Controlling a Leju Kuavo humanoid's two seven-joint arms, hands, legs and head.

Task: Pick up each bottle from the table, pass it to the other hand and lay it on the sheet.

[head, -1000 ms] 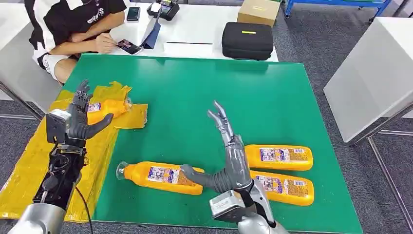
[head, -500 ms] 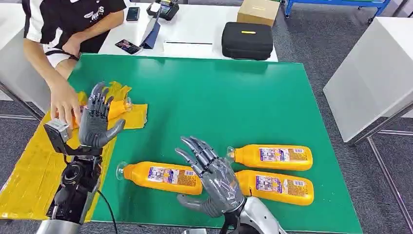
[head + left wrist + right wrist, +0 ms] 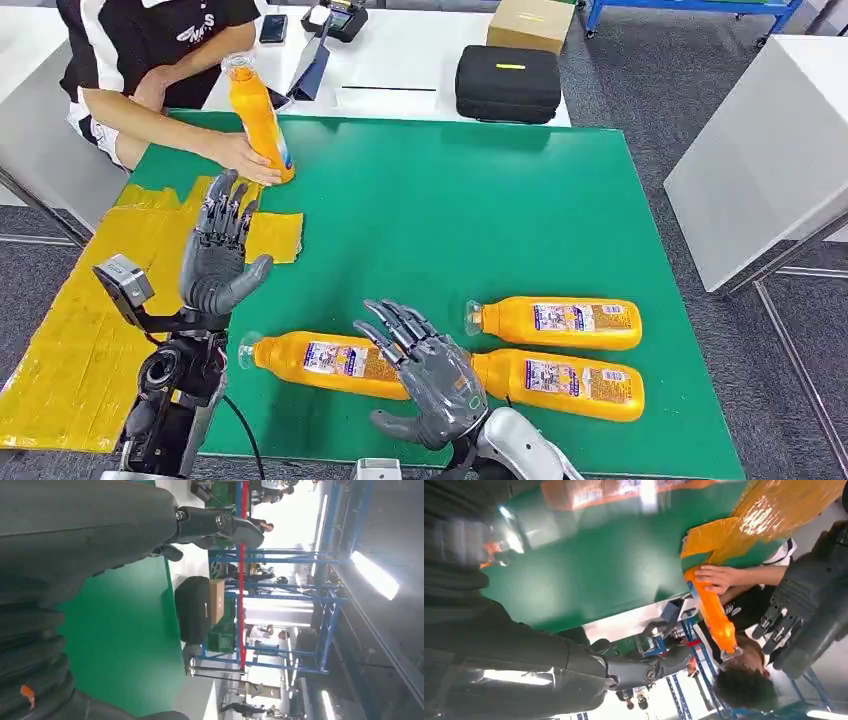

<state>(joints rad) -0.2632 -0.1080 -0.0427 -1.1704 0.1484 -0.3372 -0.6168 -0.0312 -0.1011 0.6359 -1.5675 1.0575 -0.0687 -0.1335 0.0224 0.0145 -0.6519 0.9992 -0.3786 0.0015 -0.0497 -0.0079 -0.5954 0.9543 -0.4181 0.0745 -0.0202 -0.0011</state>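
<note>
Three bottles (image 3: 335,364) lie on the table (image 3: 480,210), sheet (image 3: 80,320) at left

The orange bottle (image 3: 259,113) that lay on the yellow sheet (image 3: 100,300) at the left of the frame now stands upright at the upper left, on the green tabletop (image 3: 480,200), held by the person's hand (image 3: 243,157). The left hand (image 3: 218,262) has drifted right and lower, fingers spread. The right hand (image 3: 425,370) has turned palm-down and dropped over the nearest lying bottle (image 3: 325,358).
</note>
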